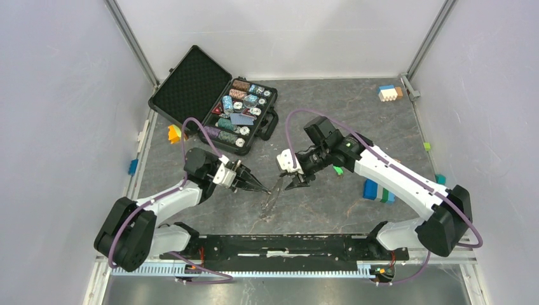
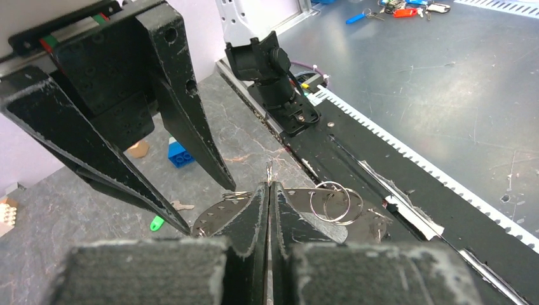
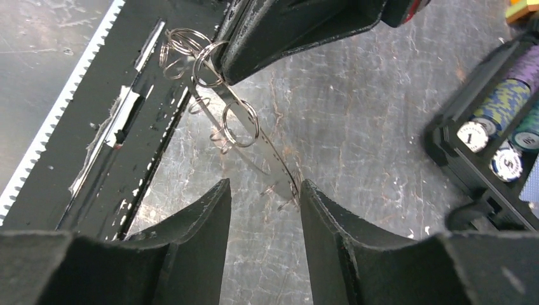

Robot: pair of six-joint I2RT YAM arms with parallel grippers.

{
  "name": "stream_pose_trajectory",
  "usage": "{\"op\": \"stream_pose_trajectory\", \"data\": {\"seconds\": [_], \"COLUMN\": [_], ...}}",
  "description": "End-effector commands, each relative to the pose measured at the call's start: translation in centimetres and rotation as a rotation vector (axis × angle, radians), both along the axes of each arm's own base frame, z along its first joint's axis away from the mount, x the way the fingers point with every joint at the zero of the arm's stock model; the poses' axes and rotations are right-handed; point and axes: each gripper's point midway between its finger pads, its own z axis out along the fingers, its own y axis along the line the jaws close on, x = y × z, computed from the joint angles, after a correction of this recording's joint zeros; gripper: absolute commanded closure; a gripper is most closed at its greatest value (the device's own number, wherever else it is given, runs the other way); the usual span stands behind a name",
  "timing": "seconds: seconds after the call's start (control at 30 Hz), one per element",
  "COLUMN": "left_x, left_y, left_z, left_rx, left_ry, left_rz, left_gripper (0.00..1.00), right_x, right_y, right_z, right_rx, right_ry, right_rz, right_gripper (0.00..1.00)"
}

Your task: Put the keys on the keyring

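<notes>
The keyring [image 2: 356,219] is a thin grey metal disc with holes round its rim and several small split rings [image 2: 335,202] hanging on it. My left gripper [image 2: 269,189] is shut on its edge and holds it tilted above the table; it shows edge-on in the top view [image 1: 273,194] and the right wrist view [image 3: 254,136]. My right gripper [image 3: 264,185] is open and empty, with the disc's lower edge just beyond its right fingertip [image 3: 306,188]. A tiny green-headed key [image 2: 156,223] and a loose grey key [image 2: 182,205] lie on the table; the green one sits by the right arm [image 1: 339,170].
An open black case of poker chips [image 1: 245,108] stands at the back left. Blue and green blocks [image 1: 377,190] lie right of the right gripper, and more blocks sit at the back right [image 1: 388,93] and left edge [image 1: 173,133]. The black base rail [image 1: 286,244] runs along the near edge.
</notes>
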Motion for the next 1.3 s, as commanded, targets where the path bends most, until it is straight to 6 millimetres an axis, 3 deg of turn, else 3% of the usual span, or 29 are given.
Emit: {"op": "stream_pose_trajectory", "data": {"seconds": [0.0,0.3,0.5,1.0,1.27], "left_x": [-1.5,-1.9,-1.8,-0.8,0.3], "left_y": [0.6,0.6,0.5,0.4,-0.2], "left_z": [0.6,0.4,0.2,-0.3,0.3], "left_rx": [-0.012,-0.004,-0.007,-0.024,-0.063], "left_ry": [-0.106,-0.091,-0.094,-0.119,-0.137], "left_rz": [-0.097,-0.109,-0.11,-0.091,-0.023], "left_gripper": [0.98,0.98,0.98,0.98,0.98], "right_x": [-0.9,0.5,-1.6,-0.2,1.2], "right_y": [1.1,2.0,2.3,1.0,0.4], "right_z": [0.9,0.8,-0.6,-1.1,-1.0], "right_rx": [0.068,0.063,0.051,-0.005,-0.024], "right_ry": [0.029,-0.007,0.059,-0.035,-0.09], "right_rz": [0.073,0.062,0.152,0.043,-0.057], "right_gripper": [0.5,0.45,0.45,0.84,0.88]}}
